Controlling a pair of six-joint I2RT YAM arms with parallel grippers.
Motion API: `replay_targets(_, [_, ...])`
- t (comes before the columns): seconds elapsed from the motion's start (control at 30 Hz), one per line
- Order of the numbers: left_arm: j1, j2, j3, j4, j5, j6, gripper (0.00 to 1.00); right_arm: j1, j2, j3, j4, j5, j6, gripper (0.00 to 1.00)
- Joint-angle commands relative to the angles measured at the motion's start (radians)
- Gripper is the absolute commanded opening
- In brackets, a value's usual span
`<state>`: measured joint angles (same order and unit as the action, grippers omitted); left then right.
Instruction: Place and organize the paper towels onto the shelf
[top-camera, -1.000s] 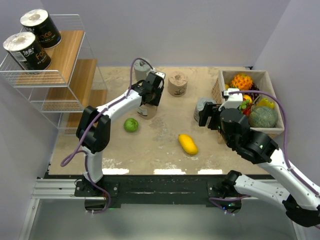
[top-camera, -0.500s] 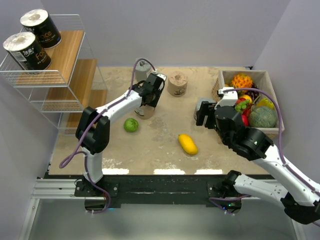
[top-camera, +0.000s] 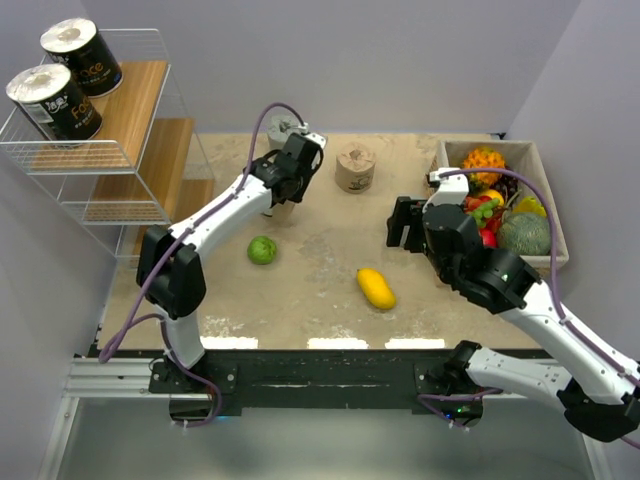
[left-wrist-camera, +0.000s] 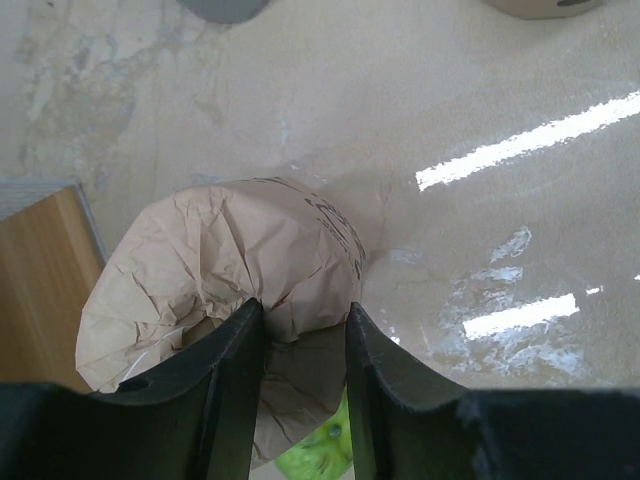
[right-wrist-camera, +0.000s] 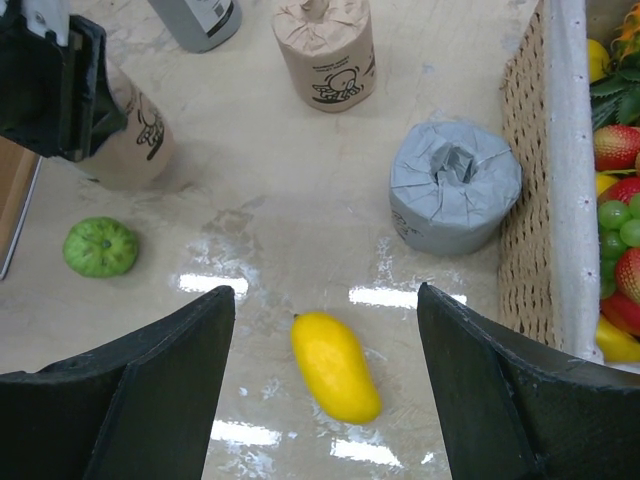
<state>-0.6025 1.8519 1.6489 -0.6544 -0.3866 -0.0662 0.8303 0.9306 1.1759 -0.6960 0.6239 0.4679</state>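
Observation:
My left gripper (top-camera: 287, 183) is shut on a tan paper towel roll (left-wrist-camera: 230, 265) and holds it tilted just above the table, right of the shelf (top-camera: 150, 110). The held roll also shows in the right wrist view (right-wrist-camera: 135, 140). Two black rolls (top-camera: 82, 57) (top-camera: 54, 103) stand on the shelf's top tier. A second tan roll (top-camera: 354, 168) stands upright at the back middle. The grey roll (right-wrist-camera: 455, 188) stands beside the fruit box. My right gripper (right-wrist-camera: 325, 292) is open and empty, hovering near the grey roll and over a yellow fruit (right-wrist-camera: 335, 365).
A green fruit (top-camera: 262, 250) lies under and in front of the held roll. The yellow fruit (top-camera: 376, 288) lies mid-table. A tan box (top-camera: 490, 145) full of fruit stands at the right. A grey bottle (right-wrist-camera: 200, 20) stands behind the left gripper.
My left gripper has lifted the tan roll off the table and carried it back and left. My right gripper has moved slightly left, away from the box.

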Motion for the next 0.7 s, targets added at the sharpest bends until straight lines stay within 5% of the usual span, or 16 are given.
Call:
replay_targets(0.0, [0.0, -0.088, 0.133, -0.011, -0.113, 0.062, 0.4, 0.001, 0.01, 0.05, 0.01, -0.009, 0.006, 0.77])
replay_targets(0.27, [0.003, -0.086, 0.331, -0.022, -0.351, 0.244, 0.4, 0.001, 0.033, 0.102, -0.013, -0.027, 0.015, 0.77])
replay_targets(0.67, [0.093, -0.152, 0.282, 0.09, -0.482, 0.41, 0.41, 0.004, -0.001, 0.105, -0.033, -0.018, 0.021, 0.77])
